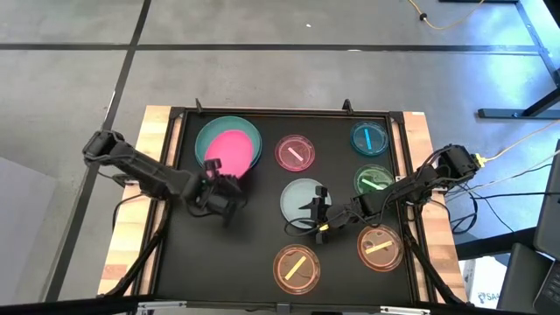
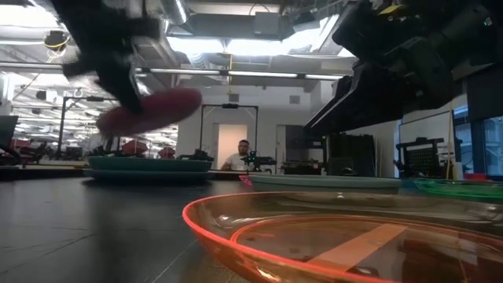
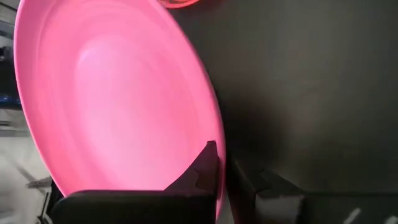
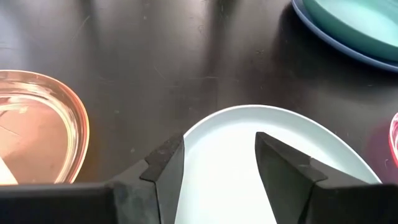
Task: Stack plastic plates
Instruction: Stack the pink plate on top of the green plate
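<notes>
The teal plate [image 1: 229,131] lies at the table's [image 1: 262,219] far-left corner. The low view shows the magenta plate [image 2: 149,111] lifted and tilted above it, clamped at its rim by the left gripper [image 1: 216,179]. The right gripper [image 4: 219,163] is seen over the pale mint plate [image 4: 249,155], jaws apart. Bare tabletop lies between the plates.
</notes>
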Available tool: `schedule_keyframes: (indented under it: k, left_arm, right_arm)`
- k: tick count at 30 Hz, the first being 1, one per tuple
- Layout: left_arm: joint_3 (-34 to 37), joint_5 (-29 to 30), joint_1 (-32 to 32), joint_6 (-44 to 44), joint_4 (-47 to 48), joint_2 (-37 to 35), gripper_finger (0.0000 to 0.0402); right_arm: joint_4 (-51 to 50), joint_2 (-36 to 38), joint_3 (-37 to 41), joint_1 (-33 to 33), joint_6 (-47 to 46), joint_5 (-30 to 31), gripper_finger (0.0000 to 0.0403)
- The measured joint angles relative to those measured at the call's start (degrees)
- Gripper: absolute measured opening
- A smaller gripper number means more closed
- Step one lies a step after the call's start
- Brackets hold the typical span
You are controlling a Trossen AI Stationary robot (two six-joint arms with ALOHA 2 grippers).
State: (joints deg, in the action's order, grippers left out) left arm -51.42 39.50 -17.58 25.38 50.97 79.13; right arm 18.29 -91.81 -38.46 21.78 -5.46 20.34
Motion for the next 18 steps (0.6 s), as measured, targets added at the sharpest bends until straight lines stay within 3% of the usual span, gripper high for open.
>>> schedule_keyframes:
  k: [5, 12, 18]
  left_arm:
    - [7.59, -0.1, 7.7, -9.14, -10.81, 0.0, 0.0012]
    - [12.35, -2.87, 15.55, -11.64, -14.56, 0.0, 0.0014]
    - [11.84, -7.15, 17.47, -12.13, -13.89, 0.0, 0.0067]
  right_arm:
    - [-0.02, 0.0, 0.0, 0.0, 0.0, 0.0, 0.0188]
    - [-0.03, 0.0, 0.0, -0.04, -0.02, 0.0, 0.0188]
    - [-0.02, 0.0, 0.0, -0.04, -0.02, 0.0, 0.0188]
